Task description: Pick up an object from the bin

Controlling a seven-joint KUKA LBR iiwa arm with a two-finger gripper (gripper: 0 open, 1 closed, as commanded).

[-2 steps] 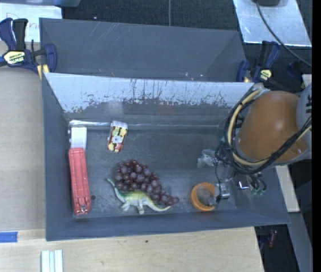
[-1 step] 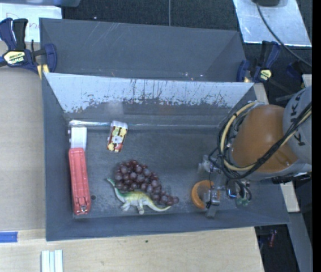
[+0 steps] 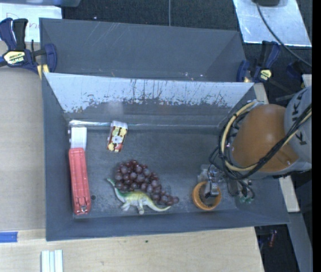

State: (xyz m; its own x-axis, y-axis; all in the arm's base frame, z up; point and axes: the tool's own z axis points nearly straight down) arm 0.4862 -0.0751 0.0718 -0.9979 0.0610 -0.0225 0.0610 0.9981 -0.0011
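My gripper (image 3: 210, 183) hangs low at the bin's front right, directly over an orange-brown ring (image 3: 198, 199) that lies flat on the floor. Its tip reaches down into or just above the ring's hole, hiding part of the ring. A bunch of dark purple toy grapes (image 3: 140, 179) lies to the left of the ring, near the middle front. A small green and white toy dinosaur (image 3: 139, 200) lies against the front of the grapes.
A long red box with a white end (image 3: 79, 177) lies along the left wall. A small yellow and red packet (image 3: 116, 136) sits near the back left. The arm's orange cover and cables crowd the right side of the bin.
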